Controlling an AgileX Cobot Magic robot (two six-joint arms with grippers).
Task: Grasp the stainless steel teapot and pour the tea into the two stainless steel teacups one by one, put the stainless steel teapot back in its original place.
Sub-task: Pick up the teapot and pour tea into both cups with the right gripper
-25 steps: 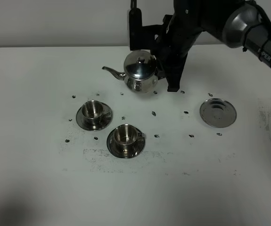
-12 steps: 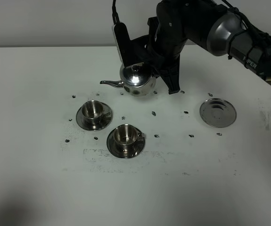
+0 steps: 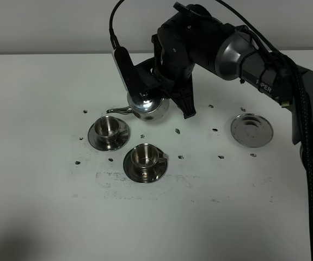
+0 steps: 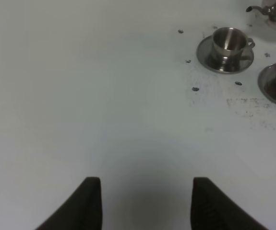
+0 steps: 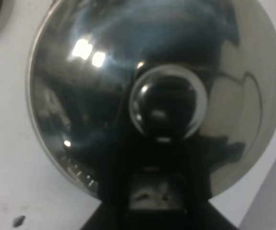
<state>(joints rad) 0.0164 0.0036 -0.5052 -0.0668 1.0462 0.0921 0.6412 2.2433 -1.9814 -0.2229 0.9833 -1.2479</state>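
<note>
First pour is the step in hand. The right gripper (image 3: 173, 102) carries the shiny rounded stainless steel teapot (image 3: 148, 107), tipped toward its thin curved spout (image 3: 115, 111). The spout tip sits just above the far rim of the small steel teacup (image 3: 108, 127) on its saucer, on the left. We see no stream and can't tell whether any tea is in that cup.

In the right wrist view the domed lid and its knob (image 5: 169, 103) fill the picture, so finger contact is hidden. We judge the jaws clamped on the loop handle, since the pot hangs tilted off the white table (image 3: 36, 190).

The second steel teacup (image 3: 143, 156) stands nearer the camera, just beside the first. The flat round steel coaster (image 3: 251, 130) lies bare, well off to the right. The left gripper (image 4: 146, 184) hovers over bare table, jaws apart, holding nothing.

Next, we reckon the pot needs more tilt with the spout kept over the cup mouth. Then level off, shift to the second teacup, repeat, and return the pot to the coaster.
</note>
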